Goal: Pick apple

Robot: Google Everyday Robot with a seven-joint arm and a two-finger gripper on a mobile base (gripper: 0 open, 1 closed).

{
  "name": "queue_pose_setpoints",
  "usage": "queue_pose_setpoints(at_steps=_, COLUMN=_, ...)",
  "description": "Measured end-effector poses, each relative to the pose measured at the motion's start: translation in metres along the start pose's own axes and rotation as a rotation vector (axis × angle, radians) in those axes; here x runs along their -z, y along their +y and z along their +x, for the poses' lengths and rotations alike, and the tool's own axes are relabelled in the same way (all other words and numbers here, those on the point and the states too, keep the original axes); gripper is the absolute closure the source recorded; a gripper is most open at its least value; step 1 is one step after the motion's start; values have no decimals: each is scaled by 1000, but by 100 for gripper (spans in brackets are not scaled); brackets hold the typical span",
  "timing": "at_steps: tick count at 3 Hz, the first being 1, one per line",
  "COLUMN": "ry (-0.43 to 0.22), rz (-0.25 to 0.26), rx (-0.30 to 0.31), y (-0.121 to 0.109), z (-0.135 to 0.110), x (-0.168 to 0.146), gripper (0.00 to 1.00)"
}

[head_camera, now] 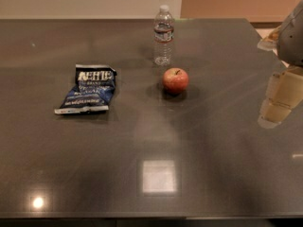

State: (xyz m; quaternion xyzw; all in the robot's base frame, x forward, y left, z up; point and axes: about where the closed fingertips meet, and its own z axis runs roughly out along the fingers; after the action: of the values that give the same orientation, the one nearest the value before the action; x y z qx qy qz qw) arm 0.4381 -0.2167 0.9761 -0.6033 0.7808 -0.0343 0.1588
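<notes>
Nothing is picked yet. The apple (175,80) sits untouched on the worktop (94,164), near the bottle (163,34). The gripper (280,96) hangs at the right edge, well apart; it is spread open.

Red-yellow apple (175,80), grey end effector (293,36) right

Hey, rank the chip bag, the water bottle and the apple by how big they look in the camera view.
1. chip bag
2. water bottle, farther back, so its place against the bag is unsure
3. apple
The claw hangs at the right edge, apart from all three.
</notes>
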Motion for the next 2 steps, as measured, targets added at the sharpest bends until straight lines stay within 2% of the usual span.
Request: queue_pose_setpoints(at_steps=2, ry=-20, rz=-2, rx=-16, y=-6, z=-5, x=-1, gripper=0)
